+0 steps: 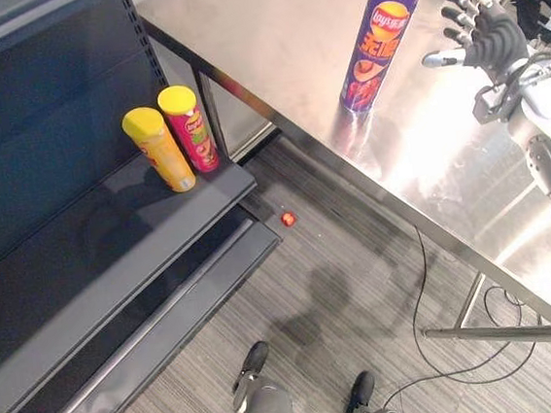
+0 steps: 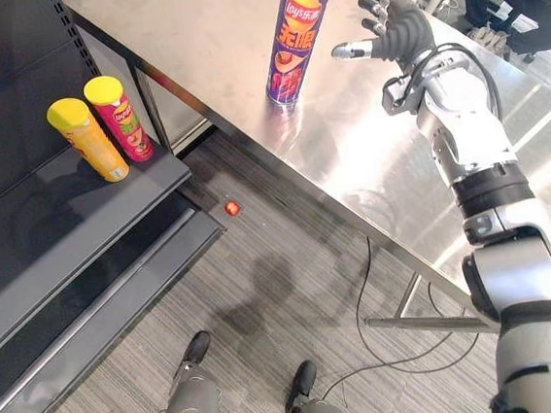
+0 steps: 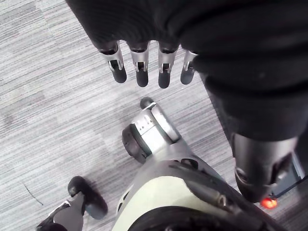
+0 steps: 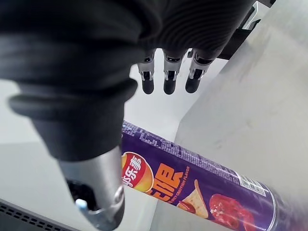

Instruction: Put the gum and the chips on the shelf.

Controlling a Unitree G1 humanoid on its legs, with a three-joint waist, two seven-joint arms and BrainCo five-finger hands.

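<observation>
One purple chip can (image 1: 383, 35) stood upright on the steel surface (image 1: 269, 41), well in from the edge that faced the shelf (image 1: 85, 254), so it was not yet stowed. Just beside it the right hand (image 2: 397, 29) hovered with its fingers (image 4: 166, 82) spread and straight and the thumb pointing at the can, apart from it and holding nothing. Two cans already stood on the shelf, a yellow can (image 1: 158, 149) and a red can (image 1: 188, 129), close together at the board's end corner nearest the surface. A small red object (image 1: 287, 219) lay on the floor (image 1: 358, 247) below that corner. It may have been the gum, though it was too small to tell. The left hand (image 3: 139, 72) hung over the floor, fingers straight and empty. By my reading the chips were partly shelved, and the purple can was what remained.
</observation>
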